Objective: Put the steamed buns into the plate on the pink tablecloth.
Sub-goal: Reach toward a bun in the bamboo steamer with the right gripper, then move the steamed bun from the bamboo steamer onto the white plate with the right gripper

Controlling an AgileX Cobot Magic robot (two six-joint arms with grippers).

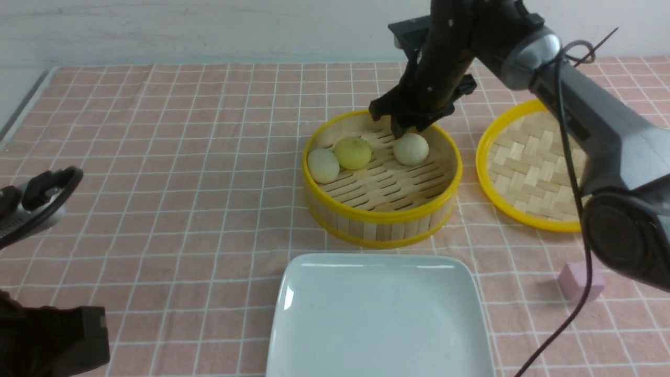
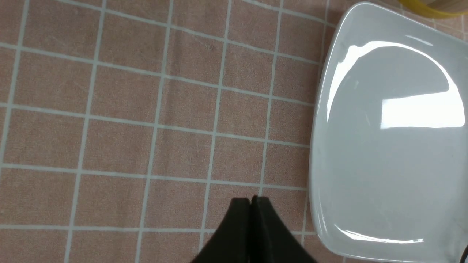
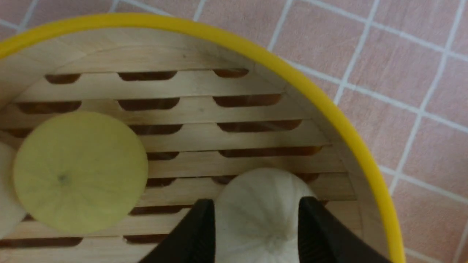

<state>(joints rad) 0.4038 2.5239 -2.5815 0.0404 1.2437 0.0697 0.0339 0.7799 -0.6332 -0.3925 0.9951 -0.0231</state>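
Right gripper [image 3: 256,202] is positioned over the steamer [image 1: 383,215], its fingertips apart, one on either side of the right-hand pale bun [image 1: 411,149]; whether they touch the bun cannot be determined. Left gripper [image 2: 255,199] is located above the pink tablecloth [image 1: 209,209], its fingertips together, near the plate [image 1: 379,319].

All three steamed buns are located inside the steamer, on its slatted base. The yellow bun [image 1: 353,153] lies between the two pale ones, close beside the left-hand pale bun [image 1: 323,165] and separated from the right-hand pale bun by bare slats.

The plate rests on the pink tablecloth, on the near side of the steamer; its visible surface carries no bun. The woven lid [image 1: 535,166], edged in yellow, lies to the right of the steamer, partly covered by the right arm [image 1: 591,123]. A small pink cube [image 1: 580,281] is situated on the cloth, nearer the camera than the lid and to the right of the plate
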